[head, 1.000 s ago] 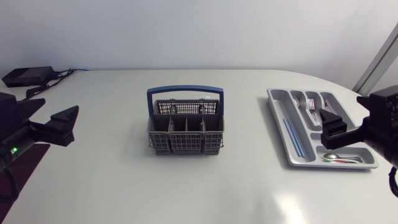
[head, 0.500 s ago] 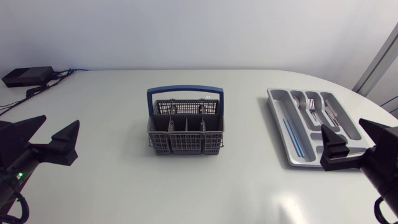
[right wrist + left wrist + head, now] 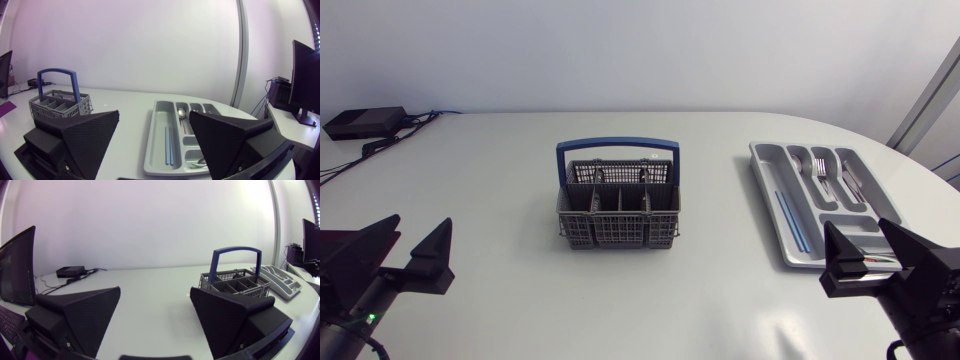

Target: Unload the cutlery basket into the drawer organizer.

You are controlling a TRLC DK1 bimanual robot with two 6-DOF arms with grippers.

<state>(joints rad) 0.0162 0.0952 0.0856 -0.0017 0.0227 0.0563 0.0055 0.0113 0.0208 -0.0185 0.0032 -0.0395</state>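
Near the middle of the table, a grey cutlery basket (image 3: 618,215) with a blue handle (image 3: 617,148) is seen standing upright, its compartments facing upward. Well apart from it, on the right arm's side, a grey drawer organizer (image 3: 772,165) is laid flat. Two thin blue sticks (image 3: 787,218) are held in its long compartment nearest the basket, and spoons, forks (image 3: 820,170) and knives are lined up in the narrower compartments beside it. A spoon (image 3: 865,256) is lodged in the cross compartment at the near end, partly hidden behind the right gripper (image 3: 855,226).

That gripper is held well above the table's near right, by the organizer's near end, with its wedge fingers spread wide and closed on nothing. The left gripper (image 3: 420,222) is placed at the near left, well apart from the basket, its fingers likewise parted over bare tabletop. In the left wrist view the basket is seen ahead of and beyond one finger (image 3: 235,315). A small black box (image 3: 365,122) with cables is set at the far left corner.
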